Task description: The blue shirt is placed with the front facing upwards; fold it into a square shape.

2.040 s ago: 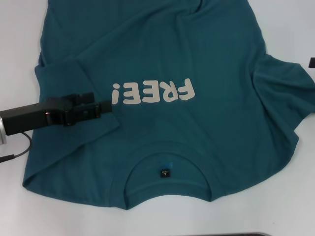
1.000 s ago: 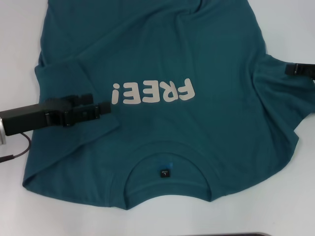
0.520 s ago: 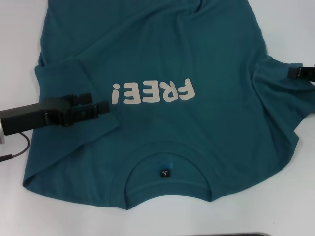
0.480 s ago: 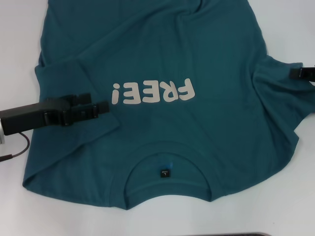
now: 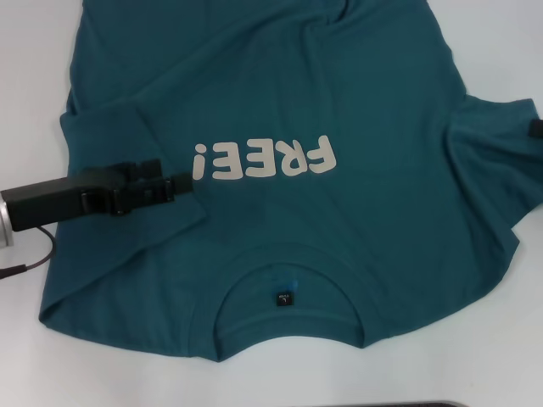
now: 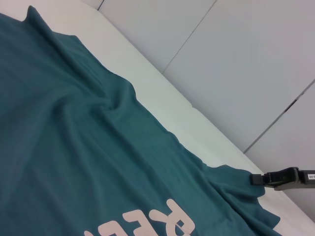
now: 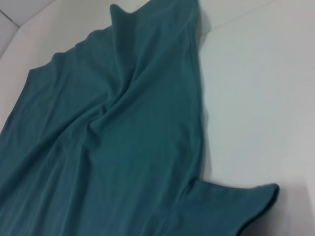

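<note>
The blue shirt (image 5: pixel 339 237) lies spread on the white table, front up, with its cream "FREE!" lettering (image 5: pixel 263 161) and its neck with a black label (image 5: pixel 283 298) towards me. Its left sleeve (image 5: pixel 127 144) is folded in over the body. My left gripper (image 5: pixel 174 176) is open and empty, low over that folded sleeve, just left of the lettering. My right gripper (image 5: pixel 537 129) shows only as a dark tip at the right edge, beside the spread right sleeve (image 5: pixel 501 161). It also shows in the left wrist view (image 6: pixel 258 179), at the sleeve's edge.
The white table (image 5: pixel 34 356) shows bare around the shirt. A thin cable (image 5: pixel 25 263) trails from my left arm at the left edge. A dark strip (image 5: pixel 399 404) lies along the near edge. Wrinkles run across the shirt's far part (image 7: pixel 113 147).
My right gripper came in over the right sleeve, then drew back to the right edge. My left gripper shifted only slightly. The shirt lies as before, but its right sleeve is pulled a little outward.
</note>
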Controlling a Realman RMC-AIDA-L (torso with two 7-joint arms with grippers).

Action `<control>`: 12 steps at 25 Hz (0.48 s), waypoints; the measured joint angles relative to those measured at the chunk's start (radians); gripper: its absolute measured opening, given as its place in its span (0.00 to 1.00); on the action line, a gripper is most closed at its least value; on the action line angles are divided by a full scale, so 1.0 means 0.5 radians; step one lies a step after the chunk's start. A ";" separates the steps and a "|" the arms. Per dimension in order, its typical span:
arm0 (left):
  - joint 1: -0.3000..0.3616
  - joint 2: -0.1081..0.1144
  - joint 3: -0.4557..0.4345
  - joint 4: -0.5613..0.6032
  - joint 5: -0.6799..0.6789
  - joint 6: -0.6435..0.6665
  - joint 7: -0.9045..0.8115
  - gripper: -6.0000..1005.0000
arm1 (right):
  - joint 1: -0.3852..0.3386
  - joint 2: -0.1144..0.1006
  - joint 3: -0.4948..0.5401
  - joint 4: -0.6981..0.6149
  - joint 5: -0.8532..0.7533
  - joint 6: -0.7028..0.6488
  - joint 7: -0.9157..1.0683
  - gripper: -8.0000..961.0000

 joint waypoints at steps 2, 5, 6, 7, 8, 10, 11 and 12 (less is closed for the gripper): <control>-0.002 -0.003 0.000 0.006 0.000 0.003 -0.003 0.88 | -0.008 -0.006 0.020 0.004 0.000 0.001 -0.003 0.02; -0.004 -0.003 0.000 0.014 0.000 0.006 -0.004 0.88 | -0.025 -0.015 0.051 0.022 0.000 0.007 0.004 0.03; -0.005 -0.004 0.000 0.016 0.000 0.008 -0.005 0.88 | -0.032 -0.017 0.062 0.032 0.000 0.013 0.008 0.03; -0.006 -0.003 -0.001 0.017 0.000 0.010 -0.006 0.88 | -0.037 -0.020 0.070 0.041 -0.001 0.018 0.011 0.03; -0.006 -0.004 -0.001 0.018 0.000 0.013 -0.007 0.88 | -0.044 -0.021 0.082 0.053 -0.002 0.030 0.013 0.03; -0.010 -0.005 0.000 0.019 0.000 0.015 -0.011 0.88 | -0.057 -0.023 0.104 0.073 -0.004 0.050 0.016 0.04; -0.011 -0.006 0.000 0.019 0.000 0.015 -0.014 0.88 | -0.061 -0.024 0.115 0.079 -0.006 0.056 0.017 0.04; -0.012 -0.006 0.000 0.020 0.000 0.015 -0.018 0.88 | -0.064 -0.025 0.123 0.084 -0.008 0.060 0.018 0.04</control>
